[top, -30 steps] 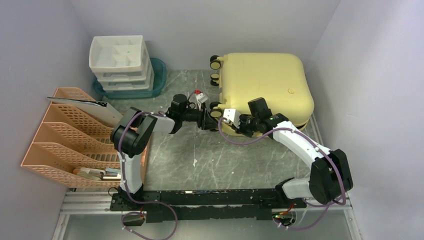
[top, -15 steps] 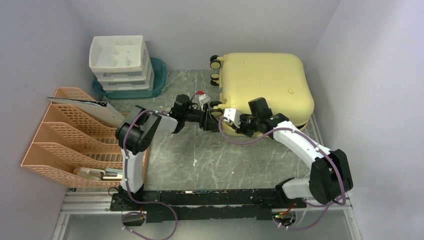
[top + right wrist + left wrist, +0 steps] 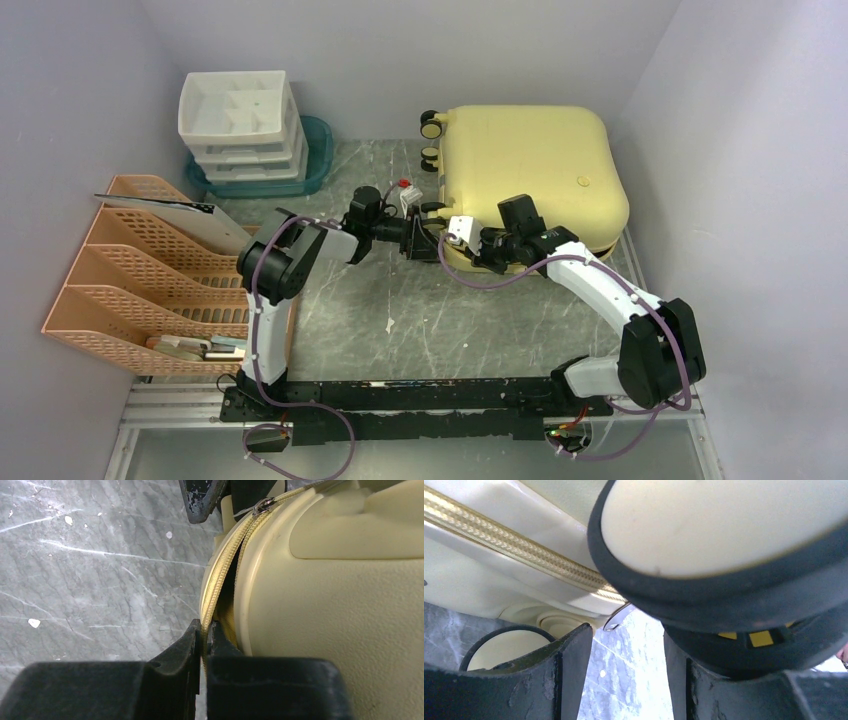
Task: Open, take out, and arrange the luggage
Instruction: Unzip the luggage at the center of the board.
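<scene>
While you look down from overhead, you see a grey marbled desk [image 3: 400, 310] closed in by pale lilac walls [image 3: 400, 60] on three sides. Your suitcase [image 3: 540, 160] lies flat at the back right, and both arms meet at its near left corner. Well to the left of the left end effector [image 3: 424, 240] are a white drawer unit [image 3: 240, 120] standing in a teal tray [image 3: 318, 150] and a row of orange file racks [image 3: 140, 270].

That view cannot show you how wide the fingers stand; the wrist cameras do. From the left wrist, the jaws stand apart with bare desk showing between them, holding nothing. A black-rimmed wheel [image 3: 724, 530] looms close over the right-hand finger, and the gold zipper [image 3: 514, 550] runs off to the upper left.

From the right wrist, the right end effector [image 3: 204, 632] is pinched closed on the zipper tape, where the seam gapes slightly between the two shells. Ahead of it, the metal zipper pull [image 3: 263, 504] sits beside a black finger of the other arm.
</scene>
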Controlling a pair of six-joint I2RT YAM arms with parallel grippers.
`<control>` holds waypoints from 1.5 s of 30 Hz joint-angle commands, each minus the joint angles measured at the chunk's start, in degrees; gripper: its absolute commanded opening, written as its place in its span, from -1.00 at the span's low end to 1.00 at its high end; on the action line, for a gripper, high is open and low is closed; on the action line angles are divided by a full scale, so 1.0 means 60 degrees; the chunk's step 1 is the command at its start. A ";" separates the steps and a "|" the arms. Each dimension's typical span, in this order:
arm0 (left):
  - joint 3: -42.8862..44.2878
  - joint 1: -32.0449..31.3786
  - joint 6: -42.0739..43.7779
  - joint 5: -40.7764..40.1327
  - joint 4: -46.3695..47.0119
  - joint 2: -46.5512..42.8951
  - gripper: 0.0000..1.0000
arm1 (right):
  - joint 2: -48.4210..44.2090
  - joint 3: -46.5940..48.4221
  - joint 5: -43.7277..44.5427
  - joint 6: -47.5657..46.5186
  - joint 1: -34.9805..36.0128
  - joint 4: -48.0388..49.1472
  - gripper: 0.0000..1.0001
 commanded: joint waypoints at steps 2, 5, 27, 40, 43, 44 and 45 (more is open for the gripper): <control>0.0352 -0.0186 -0.0709 -0.0952 0.1642 -0.0034 0.19 | 0.0156 -0.0172 -0.1760 0.0103 0.0152 -0.1068 -1.00; 0.0173 -0.0195 -0.1571 -0.0995 0.2874 0.0154 0.17 | 0.0247 -0.0172 -0.1755 0.0088 0.0158 -0.1097 -1.00; -0.0222 -0.0195 -0.3421 -0.0656 0.5152 0.0419 -0.66 | 0.0358 -0.0245 -0.1530 0.0230 0.0114 -0.0944 -1.00; -0.0310 -0.0195 -0.2683 -0.1074 0.3928 -0.0032 -0.68 | 0.0472 -0.0261 -0.1439 0.0238 0.0108 -0.0898 -1.00; -0.0285 -0.0195 -0.2589 -0.1174 0.3746 -0.0030 -0.63 | 0.0491 -0.0275 -0.1428 0.0243 0.0116 -0.0902 -1.00; -0.0261 -0.0195 -0.2731 -0.1163 0.3898 0.0022 -0.62 | 0.0498 -0.0275 -0.1433 0.0245 0.0111 -0.0902 -1.00; -0.0233 -0.0195 -0.2922 -0.1132 0.4076 0.0060 -0.60 | 0.0508 -0.0275 -0.1425 0.0245 0.0119 -0.0902 -1.00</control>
